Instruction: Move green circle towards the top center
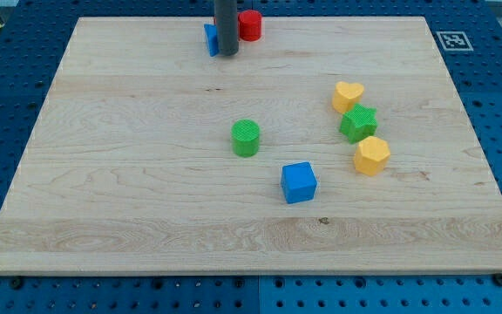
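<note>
The green circle (246, 138) stands near the middle of the wooden board (129, 174). My tip (227, 54) is at the view's top centre, well above the green circle. It stands just right of a blue block (210, 38) that the rod partly hides, and left of a red block (250, 25).
A yellow heart (348, 95), a green star-like block (358, 123) and a yellow hexagon-like block (371, 155) sit in a column at the view's right. A blue cube (299, 182) lies below and right of the green circle. A marker tag (451, 39) is at the top right corner.
</note>
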